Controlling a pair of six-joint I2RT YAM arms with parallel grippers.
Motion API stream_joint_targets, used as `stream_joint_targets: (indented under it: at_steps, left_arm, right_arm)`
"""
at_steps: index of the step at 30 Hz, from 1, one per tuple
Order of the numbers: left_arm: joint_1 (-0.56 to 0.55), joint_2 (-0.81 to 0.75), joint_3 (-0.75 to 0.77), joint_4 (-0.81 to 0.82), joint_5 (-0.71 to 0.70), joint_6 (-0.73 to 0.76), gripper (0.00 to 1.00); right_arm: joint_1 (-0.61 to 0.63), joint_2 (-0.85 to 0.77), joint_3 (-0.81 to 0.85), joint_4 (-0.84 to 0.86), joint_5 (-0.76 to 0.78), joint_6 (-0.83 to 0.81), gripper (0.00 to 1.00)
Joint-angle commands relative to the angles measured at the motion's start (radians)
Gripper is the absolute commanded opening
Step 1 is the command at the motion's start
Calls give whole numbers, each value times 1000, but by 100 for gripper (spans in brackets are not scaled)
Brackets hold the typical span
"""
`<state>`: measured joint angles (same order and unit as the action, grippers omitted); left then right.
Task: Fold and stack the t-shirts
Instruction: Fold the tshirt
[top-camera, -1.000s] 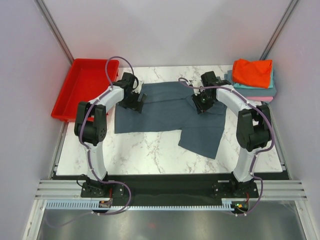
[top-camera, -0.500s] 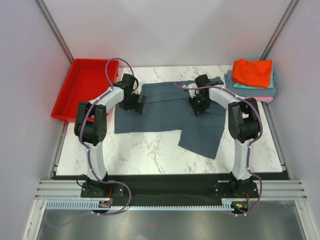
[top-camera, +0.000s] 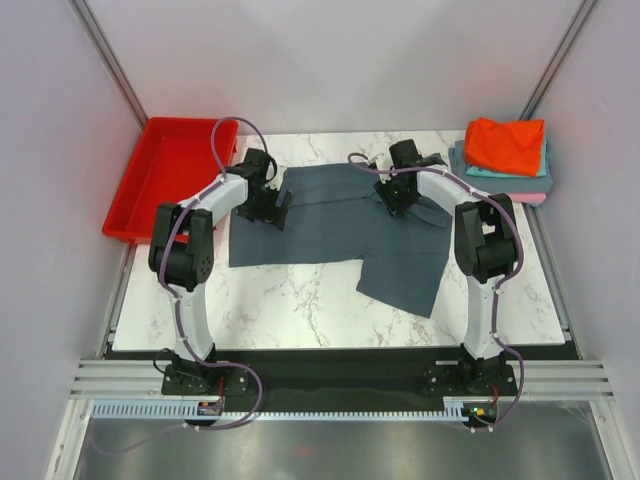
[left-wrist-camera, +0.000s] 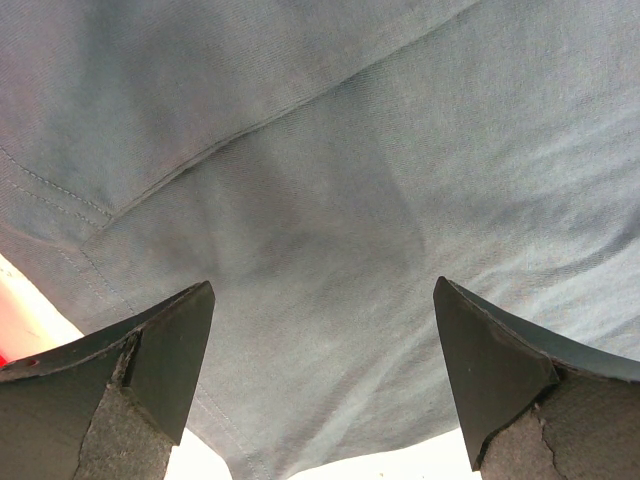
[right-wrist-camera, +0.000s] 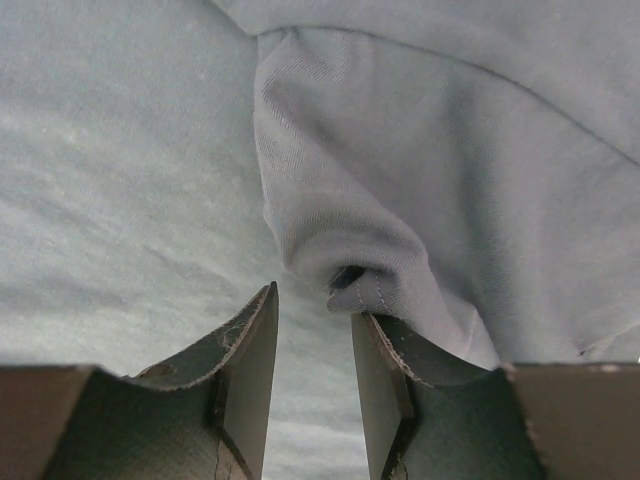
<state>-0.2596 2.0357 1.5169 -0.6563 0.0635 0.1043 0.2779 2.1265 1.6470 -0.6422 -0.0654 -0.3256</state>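
Note:
A large slate blue-grey t-shirt lies spread on the marble table, one part folded down at the front right. My left gripper hovers over its left side, open wide; in the left wrist view only flat cloth and a hem show between the fingers. My right gripper is low over the shirt's right sleeve area. In the right wrist view its jaws stand partly apart with nothing pinched; a rolled sleeve hem rests against the right fingertip. Folded t-shirts are stacked at the back right, orange-red on top.
A red plastic tray sits off the table's back left corner. Teal and pink layers show under the orange-red shirt. Bare marble runs along the front of the table. Grey walls close in both sides.
The right gripper has slid back over the shirt while its jaws opened, releasing the bunched sleeve. The right arm's elbow swung inward. The left arm has not moved.

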Motion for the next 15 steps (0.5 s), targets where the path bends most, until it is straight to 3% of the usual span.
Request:
stream_joint_targets:
  at_steps: [1,7,11,15]
  left_arm:
    - [-1,15,17,17,18,-28,98]
    - [-4,24,32,12,21,-34,98]
    - [-3,17,23,11,19,-31,98]
    - [-4,17,17,14,18,-34,98]
  right_arm:
    - [4,-28,27,39,30,13,43]
    - [4,1,20,70,50,28,35]
    - [4,-3,27,81,52,34,13]
    - [6,-23,28,75,39,33,4]
